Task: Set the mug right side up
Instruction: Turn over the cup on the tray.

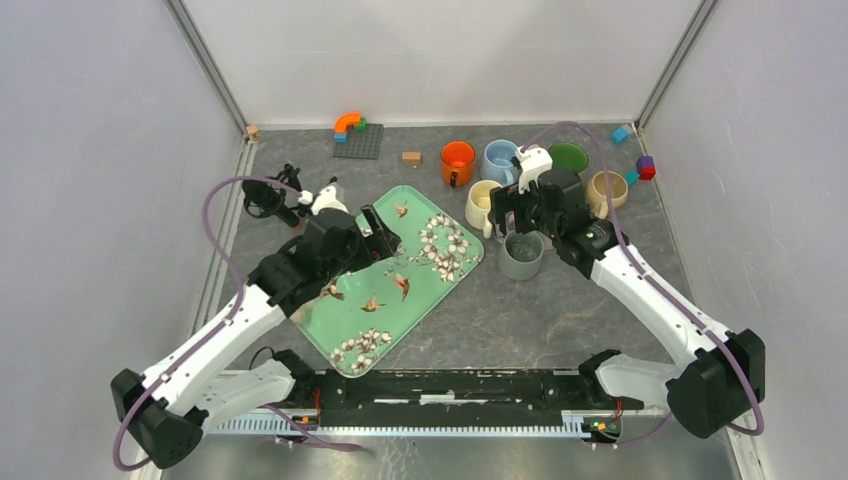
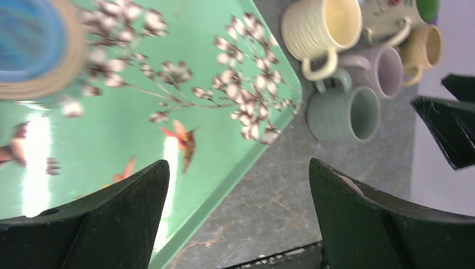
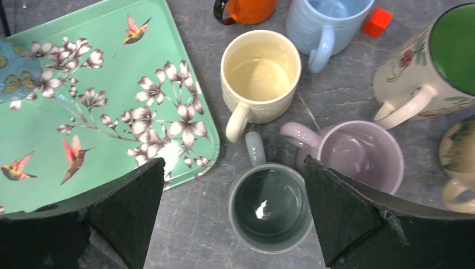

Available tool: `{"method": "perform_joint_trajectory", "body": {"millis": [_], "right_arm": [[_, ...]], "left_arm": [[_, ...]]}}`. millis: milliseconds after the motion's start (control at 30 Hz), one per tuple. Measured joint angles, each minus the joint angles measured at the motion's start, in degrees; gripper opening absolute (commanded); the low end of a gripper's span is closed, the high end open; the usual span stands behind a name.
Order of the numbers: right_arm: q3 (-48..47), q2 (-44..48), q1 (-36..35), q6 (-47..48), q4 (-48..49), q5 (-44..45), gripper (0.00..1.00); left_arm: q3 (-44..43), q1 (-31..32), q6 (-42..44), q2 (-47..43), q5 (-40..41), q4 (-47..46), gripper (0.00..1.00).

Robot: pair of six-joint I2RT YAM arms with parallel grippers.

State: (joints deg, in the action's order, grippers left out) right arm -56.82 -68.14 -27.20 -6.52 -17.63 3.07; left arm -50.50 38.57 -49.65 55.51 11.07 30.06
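Mug (image 1: 521, 256) stands right of the tray (image 1: 440, 280), seemingly apart.

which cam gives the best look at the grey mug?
Right wrist: looks straight down into the grey mug, upright, rim and handle clear. Top external shows it small beside the tray. Left wrist shows it side-on, off-centre.

No text, brand or nr. can be read; the tray (image 1: 430, 295) shows only flower + bird pics, no words.
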Motion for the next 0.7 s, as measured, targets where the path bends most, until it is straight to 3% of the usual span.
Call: {"method": "perform_joint_trajectory", "body": {"millis": [167, 333, 700], "right_arm": [[2.03, 0.33, 0.00, -2.12, 2.08, -3.45, 0.98], [3.54, 1.81, 0.00, -3.10, 4.24, -5.51, 0.98], [5.18, 5.16, 0.00, -3.30, 6.16, -6.99, 0.98]], "left_arm": [[-3.06, -2.64, 1.62, -3.08, 9.09, 8.48, 1.00], [-5.35, -9.35, 3.96, -0.44, 12.79, 12.96, 1.00], [-7.52, -20.72, 9.55, 10.56, 11.67, 10.86, 1.00]]}}
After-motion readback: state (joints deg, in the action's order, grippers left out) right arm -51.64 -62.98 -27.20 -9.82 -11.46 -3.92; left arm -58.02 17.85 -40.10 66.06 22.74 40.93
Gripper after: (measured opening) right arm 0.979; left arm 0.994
